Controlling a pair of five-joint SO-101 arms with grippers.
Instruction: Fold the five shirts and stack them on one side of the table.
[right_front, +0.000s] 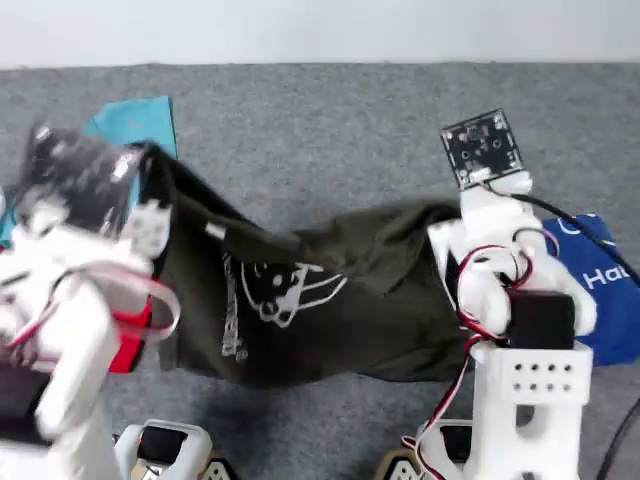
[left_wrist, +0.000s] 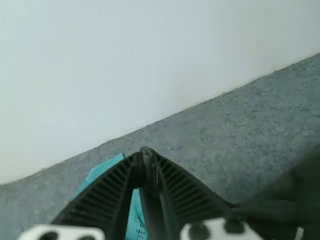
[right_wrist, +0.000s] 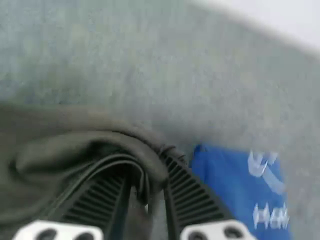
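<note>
Shirt in hand: the dark green shirt (right_front: 330, 300) hangs stretched between our two arms, over the middle of the grey table (right_front: 330, 120).
Left claw: our left claw (left_wrist: 145, 156) is pinched together. We think it grips one end of the green shirt, which is pulled up to it near the teal shirt (right_front: 135, 122).
Right claw: our right claw (right_wrist: 161, 154) is clamped on the other end. The cloth bunches over its tips, just beside the blue shirt (right_wrist: 240, 190).
Other shirts: the teal one lies on the far left of the table and the blue one at the right edge. A red cloth (right_front: 130, 345) peeks out under the left arm.
Step we think we are on: spreading the green shirt flat before the first fold.
How to do it well: we should pull both ends evenly so the middle does not sag. Then we lower both sides together onto bare table, not onto the blue or teal shirts. We let go only when it lies smooth.
Pictures and writing: the green shirt has a white drawing (right_front: 285, 285) on its front and a small pale tag (right_front: 214, 232) near the top. The blue shirt has white letters, which we do not read out.
</note>
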